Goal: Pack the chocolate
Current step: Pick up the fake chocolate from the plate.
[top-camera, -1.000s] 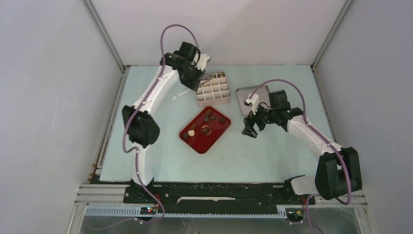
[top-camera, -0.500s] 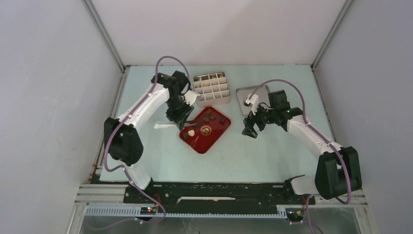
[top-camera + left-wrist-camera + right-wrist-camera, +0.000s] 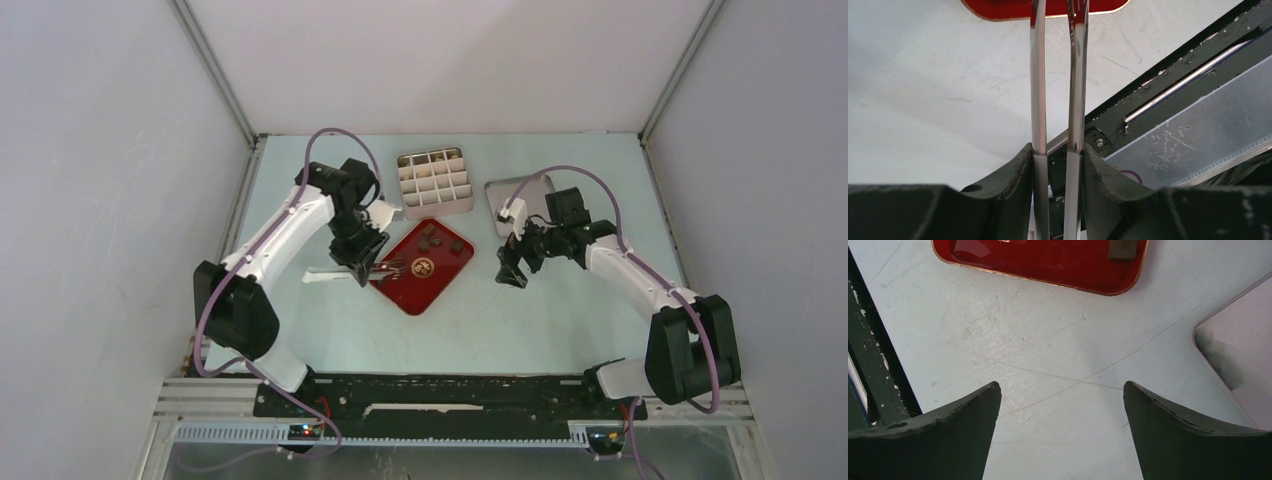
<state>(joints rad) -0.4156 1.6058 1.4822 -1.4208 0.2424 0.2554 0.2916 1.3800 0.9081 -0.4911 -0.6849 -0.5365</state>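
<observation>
Pinching slim polished-steel tongs (image 3: 1038,75), left gripper (image 3: 1057,150) half-closed around both arms; tips over glossy red rounded tray (image 3: 998,7) ahead. Right gripper (image 3: 1060,387) gaping, empty; square dark chocolate (image 3: 1122,249) ahead.

From the left wrist, I lose the tips of the tongs (image 3: 1038,75) past the top edge, where only a sliver of the red tray (image 3: 998,10) shows. On the right wrist, one dark chocolate (image 3: 1122,251) is cropped at the top, and the silver lid (image 3: 1243,350) runs off the right. Overhead, what sits in the divided box (image 3: 437,207) is too small for me to tell.
</observation>
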